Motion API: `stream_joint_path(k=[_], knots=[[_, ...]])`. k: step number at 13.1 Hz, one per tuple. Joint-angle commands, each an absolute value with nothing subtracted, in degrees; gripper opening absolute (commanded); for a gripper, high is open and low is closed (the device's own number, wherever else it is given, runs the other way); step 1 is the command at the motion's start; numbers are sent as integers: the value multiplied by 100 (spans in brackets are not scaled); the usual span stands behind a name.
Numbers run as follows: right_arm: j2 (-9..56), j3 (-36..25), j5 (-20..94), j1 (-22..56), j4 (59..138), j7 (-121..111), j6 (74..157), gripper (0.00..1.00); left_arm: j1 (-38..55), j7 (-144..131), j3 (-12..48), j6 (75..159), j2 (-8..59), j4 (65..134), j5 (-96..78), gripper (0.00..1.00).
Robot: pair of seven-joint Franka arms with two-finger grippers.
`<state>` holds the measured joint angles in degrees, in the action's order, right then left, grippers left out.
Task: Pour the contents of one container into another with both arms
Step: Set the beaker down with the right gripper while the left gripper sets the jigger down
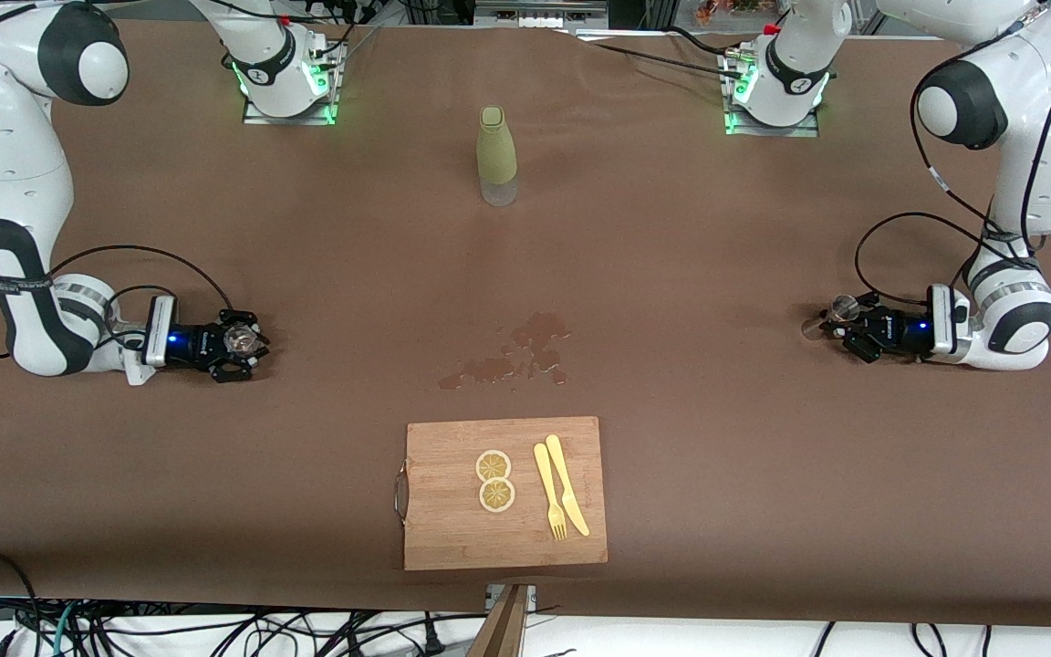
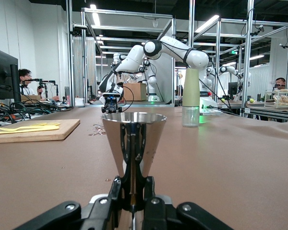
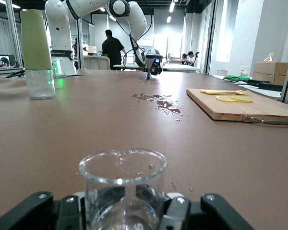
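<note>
My left gripper (image 1: 840,326) is low at the left arm's end of the table, shut on the narrow waist of a metal cone-shaped measuring cup (image 2: 134,132). The cup (image 1: 845,308) stands upright between the fingers, mouth up. At the right arm's end, my right gripper (image 1: 238,347) is also low and is shut on a clear glass beaker (image 3: 122,175). The beaker (image 1: 239,339) is upright and holds only a few droplets. Both arms (image 1: 19,192) (image 1: 1023,164) bend down to the tabletop.
A green-sleeved bottle with a clear base (image 1: 496,155) stands midway between the two arm bases. A wet spill (image 1: 516,356) marks the brown table's middle. Nearer the front camera lies a wooden cutting board (image 1: 452,529) with two lemon slices, a yellow fork and knife.
</note>
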<state>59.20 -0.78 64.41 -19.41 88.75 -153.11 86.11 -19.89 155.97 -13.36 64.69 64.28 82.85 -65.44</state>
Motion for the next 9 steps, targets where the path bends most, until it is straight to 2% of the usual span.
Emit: stream_joint_path(k=[1, 6, 9], knots=[[6038, 9, 6574, -2065, 8868, -15372, 8411, 100, -2004, 15533, -1406, 6521, 6407, 8244, -6372, 100], [6012, 9, 6574, -2127, 8859, -15363, 8402, 100, -1960, 13330, -1493, 6926, 6197, 7656, -6346, 100], [5959, -9, 6513, -2284, 8824, -15249, 8402, 100, -1846, 11398, -1529, 7083, 5741, 7620, -5750, 100]])
